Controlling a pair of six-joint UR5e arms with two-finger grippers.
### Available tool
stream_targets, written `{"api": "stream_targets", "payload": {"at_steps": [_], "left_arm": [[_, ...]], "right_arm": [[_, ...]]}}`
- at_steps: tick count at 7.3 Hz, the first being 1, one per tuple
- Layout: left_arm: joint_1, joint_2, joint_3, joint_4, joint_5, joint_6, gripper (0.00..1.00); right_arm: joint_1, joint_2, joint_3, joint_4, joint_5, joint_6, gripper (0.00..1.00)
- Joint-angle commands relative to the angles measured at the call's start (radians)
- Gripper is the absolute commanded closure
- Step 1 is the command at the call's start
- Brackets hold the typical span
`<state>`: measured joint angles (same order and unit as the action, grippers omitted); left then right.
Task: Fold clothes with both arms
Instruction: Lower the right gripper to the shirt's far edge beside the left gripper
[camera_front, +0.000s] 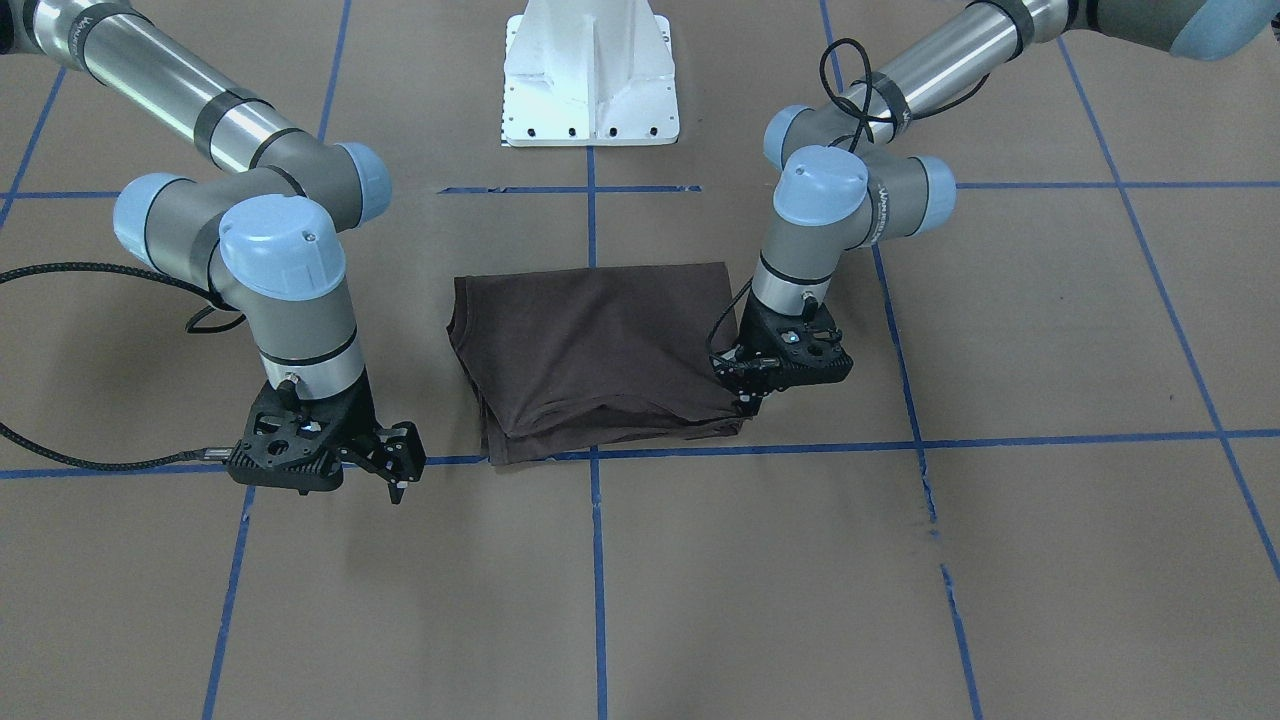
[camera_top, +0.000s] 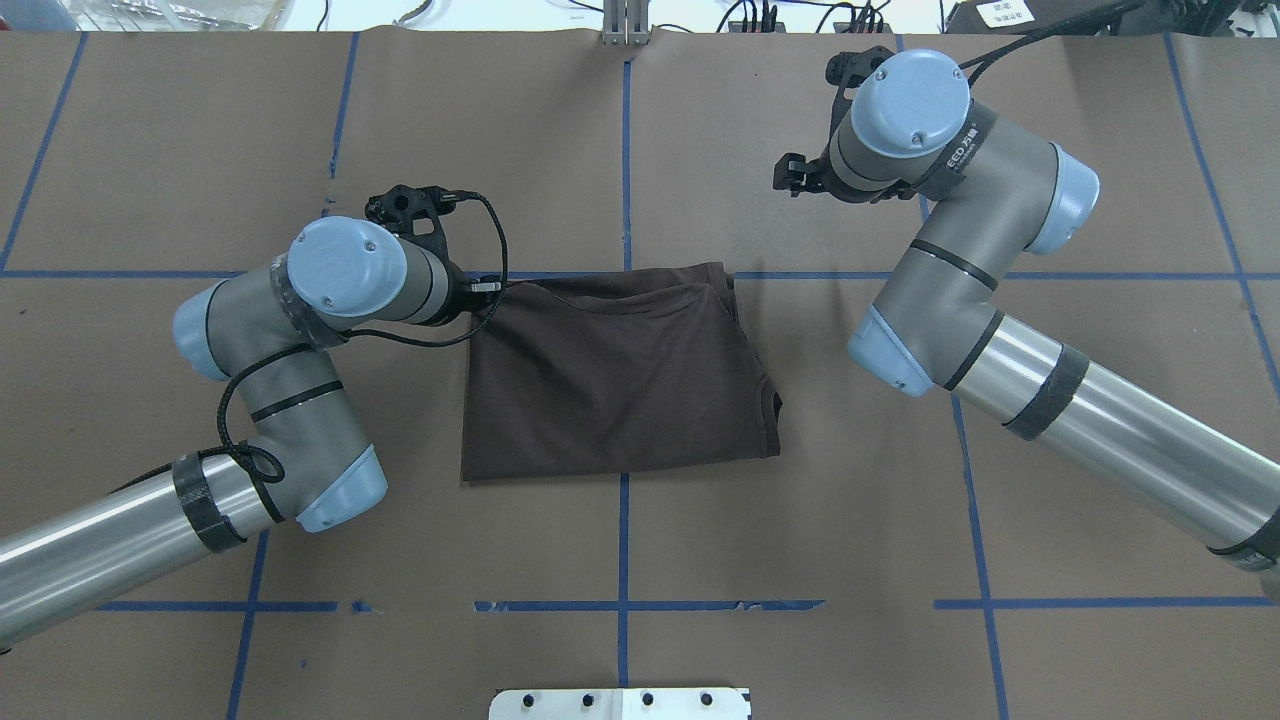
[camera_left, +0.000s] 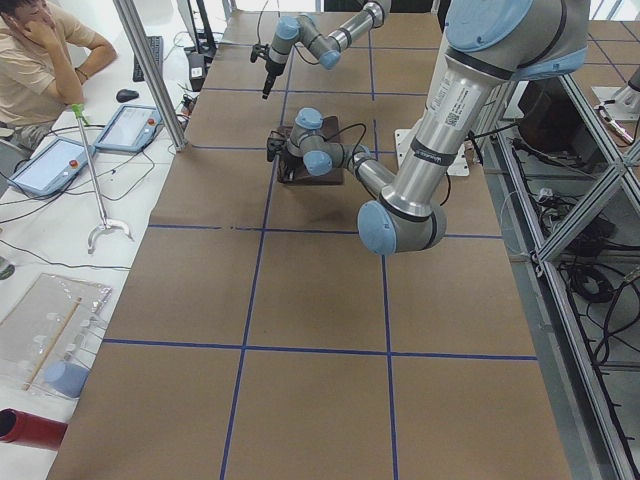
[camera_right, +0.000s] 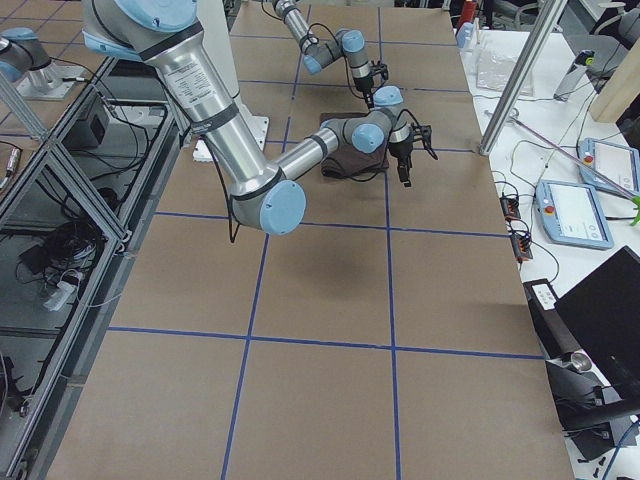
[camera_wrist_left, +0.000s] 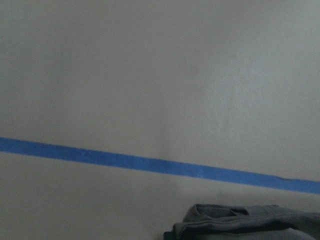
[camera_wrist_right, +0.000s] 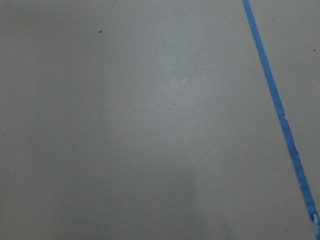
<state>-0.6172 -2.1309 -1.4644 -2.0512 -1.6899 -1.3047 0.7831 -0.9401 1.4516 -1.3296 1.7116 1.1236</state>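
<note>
Table (camera_front: 700, 600): matte brown paper before you, gridded with blue tape (camera_front: 597, 560).
Right claw (camera_front: 392, 472): black, jaws wide, over bare paper, apart from the shirt.
Shirt (camera_front: 590, 350): soft dark-brown rectangle, layered folds, lay flat mid-table.
Left claw (camera_front: 746, 402): tips at the shirt's near corner; jaws closed on the cloth.
Pedestal (camera_front: 590, 80): white, boxy, farthest.

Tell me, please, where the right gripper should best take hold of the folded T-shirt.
Probably the T-shirt's layered corner nearest the right gripper, approached from that arm's side, low along the table. The stacked edges meet there and lie flat, and the left gripper sits at the matching corner opposite.
</note>
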Motion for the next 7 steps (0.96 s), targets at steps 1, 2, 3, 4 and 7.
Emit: {"api": "stream_targets", "payload": {"at_steps": [1,2,3,4,7], "left_arm": [[-0.038,0.002,0.015,-0.013,0.002,0.061,1.00],[-0.045,0.000,0.013,-0.015,0.002,0.088,0.02],[-0.058,0.000,0.006,-0.017,-0.002,0.116,0.00],[-0.071,0.000,0.003,-0.017,-0.007,0.157,0.00],[-0.073,0.003,0.003,-0.017,-0.013,0.163,0.00]], "right_arm": [[-0.014,0.012,0.009,0.000,-0.001,0.016,0.00],[-0.024,0.026,0.009,0.001,-0.003,0.022,0.00],[-0.040,0.043,0.007,0.001,-0.003,0.036,0.00],[-0.059,0.070,0.007,0.001,-0.006,0.076,0.00],[-0.169,0.066,-0.007,0.131,-0.083,0.142,0.01]]}}
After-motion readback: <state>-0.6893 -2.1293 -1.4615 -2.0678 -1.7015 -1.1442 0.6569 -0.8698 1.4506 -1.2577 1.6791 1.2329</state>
